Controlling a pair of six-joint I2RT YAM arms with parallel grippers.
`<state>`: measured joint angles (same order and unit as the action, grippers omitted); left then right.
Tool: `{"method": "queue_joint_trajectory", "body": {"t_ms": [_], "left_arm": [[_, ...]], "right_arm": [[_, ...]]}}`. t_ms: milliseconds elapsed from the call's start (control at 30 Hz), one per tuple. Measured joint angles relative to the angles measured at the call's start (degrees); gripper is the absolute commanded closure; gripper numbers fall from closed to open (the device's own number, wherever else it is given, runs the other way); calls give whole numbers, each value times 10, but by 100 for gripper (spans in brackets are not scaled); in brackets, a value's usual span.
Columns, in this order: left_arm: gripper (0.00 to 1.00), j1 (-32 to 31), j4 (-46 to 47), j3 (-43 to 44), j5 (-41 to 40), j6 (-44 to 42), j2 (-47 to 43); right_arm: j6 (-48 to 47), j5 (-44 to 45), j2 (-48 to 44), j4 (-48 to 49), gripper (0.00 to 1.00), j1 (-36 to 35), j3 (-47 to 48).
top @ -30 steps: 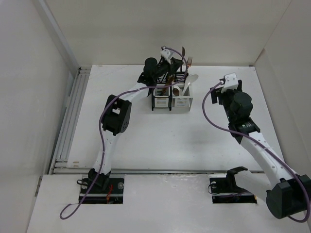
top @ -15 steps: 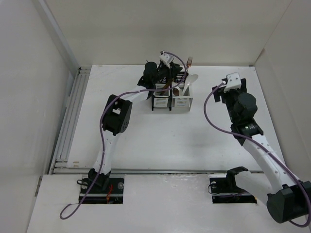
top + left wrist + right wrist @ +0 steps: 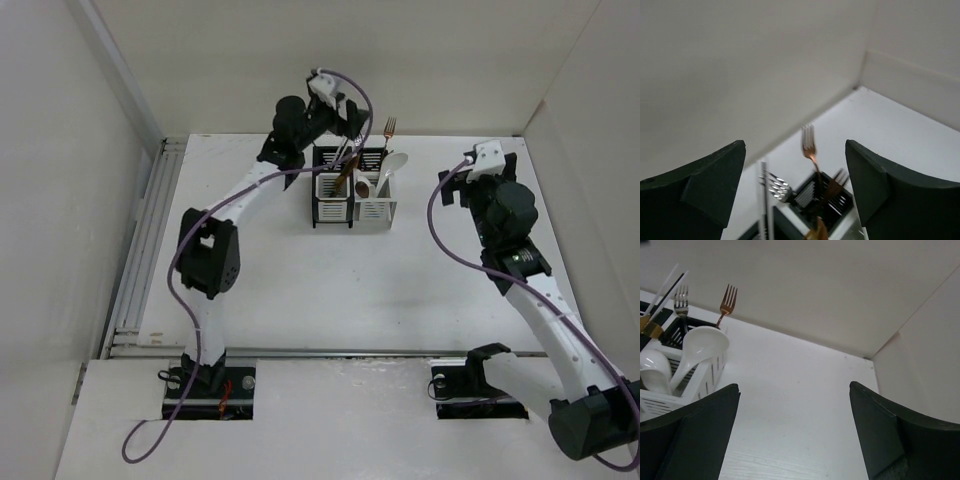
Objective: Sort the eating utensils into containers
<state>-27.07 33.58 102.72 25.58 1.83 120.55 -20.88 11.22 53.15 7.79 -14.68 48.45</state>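
- Your left pincer [image 3: 795, 146] is spread wide and holds nothing. It hangs above the back side of the cutlery caddies [image 3: 372, 212] and does not touch them.
- Below this pincer and a little ahead, the copper fork [image 3: 810, 145] and the silver fork [image 3: 779, 184] stand upright in the caddies, tines up. Their long axis points almost straight up toward the pincer.
- Your right pincer [image 3: 793, 386] is also spread and empty. It is well apart from the caddies, which lie to its left. On that side you see the white soup spoons [image 3: 702, 342] leaning in them, with the thin chopsticks [image 3: 670, 282] behind.
- Every utensil that you can see already stands in the caddies, so I judge that the sorting is near its end.
- If one more piece must be handled, the left arm is the nearer one. Come down from above along the upright handles, because a sideways move could knock the tall forks.
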Motion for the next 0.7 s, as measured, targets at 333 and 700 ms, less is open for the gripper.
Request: {"method": "queue_joint_trajectory", "body": {"t_ms": [333,700], "left_arm": [[11,99,-210,-58,-294,-58,-327],[1,296,-435,-431,-441,-32,-619]], "right_arm": [[133,-16,29,-181,0,16,85],[319,84,10,-403,0,34,109]]}}
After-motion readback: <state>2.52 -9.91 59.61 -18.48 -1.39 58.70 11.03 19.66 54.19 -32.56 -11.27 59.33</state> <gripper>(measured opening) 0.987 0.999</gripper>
